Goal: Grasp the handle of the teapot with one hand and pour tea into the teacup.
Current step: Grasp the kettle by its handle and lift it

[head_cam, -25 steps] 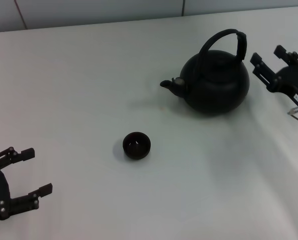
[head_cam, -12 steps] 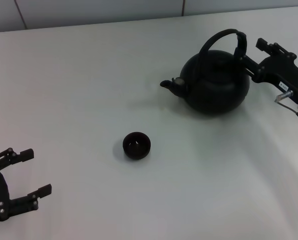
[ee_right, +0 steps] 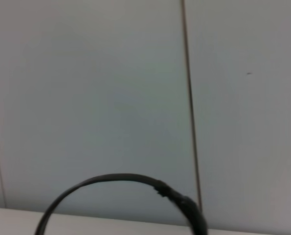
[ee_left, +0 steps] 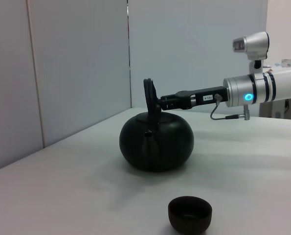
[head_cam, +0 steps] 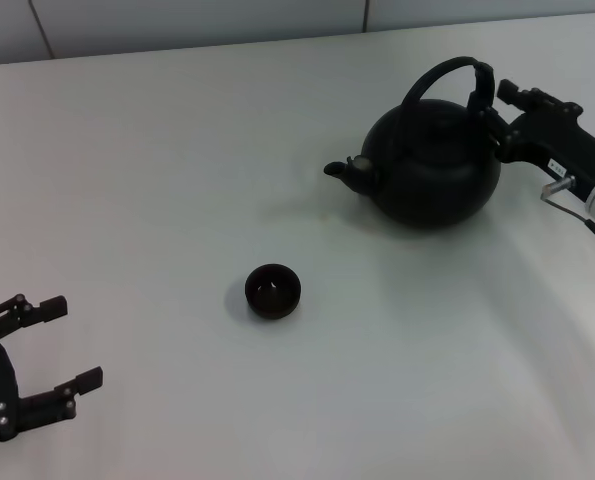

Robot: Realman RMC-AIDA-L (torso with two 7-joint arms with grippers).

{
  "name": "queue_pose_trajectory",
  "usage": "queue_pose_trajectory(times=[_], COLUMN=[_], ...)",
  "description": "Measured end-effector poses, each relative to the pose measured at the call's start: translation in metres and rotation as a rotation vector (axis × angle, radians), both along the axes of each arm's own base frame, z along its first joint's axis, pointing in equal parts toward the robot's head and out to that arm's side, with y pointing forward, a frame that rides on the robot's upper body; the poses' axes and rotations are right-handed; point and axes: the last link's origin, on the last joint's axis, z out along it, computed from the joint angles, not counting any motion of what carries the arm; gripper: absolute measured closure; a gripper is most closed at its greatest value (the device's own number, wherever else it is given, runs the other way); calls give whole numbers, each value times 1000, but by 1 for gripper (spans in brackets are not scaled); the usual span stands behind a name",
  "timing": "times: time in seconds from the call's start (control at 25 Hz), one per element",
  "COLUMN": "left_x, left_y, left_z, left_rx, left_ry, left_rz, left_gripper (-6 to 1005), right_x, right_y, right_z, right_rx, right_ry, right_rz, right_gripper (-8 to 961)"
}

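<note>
Nearest you, your left gripper (head_cam: 72, 345) is held still above the counter (head_cam: 177, 150), jaws wide apart and empty. Mid-counter sits the teacup (head_cam: 272, 291). Farther right, the teapot (head_cam: 432, 175) stands upright; your right gripper (head_cam: 492, 110) reaches its handle (head_cam: 447, 72), but whether those jaws have clamped it isn't visible.

No legible text found. The right end effector (ee_left: 161, 102) carries a small white label (ee_left: 206, 98); its characters cannot be read.
</note>
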Motion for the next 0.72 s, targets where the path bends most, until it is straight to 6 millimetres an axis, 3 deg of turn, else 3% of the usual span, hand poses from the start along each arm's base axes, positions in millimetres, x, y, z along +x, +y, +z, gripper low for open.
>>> queue_pose_trajectory(times=[0.36, 0.44, 0.72], left_x=[0, 0, -1], left_y=[0, 0, 0], left_z=[1, 1, 2], left_rx=[-2, -2, 5], left_ry=[-1, -2, -5], left_rz=[2, 3, 7], left_gripper=[153, 153, 153], right_x=[-9, -9, -13], right_y=[6, 7, 7], right_z=[-2, -2, 1], right_rx=[-9, -9, 4], right_ry=[-5, -5, 15], right_rz=[31, 34, 52], right_gripper=[555, 760, 855])
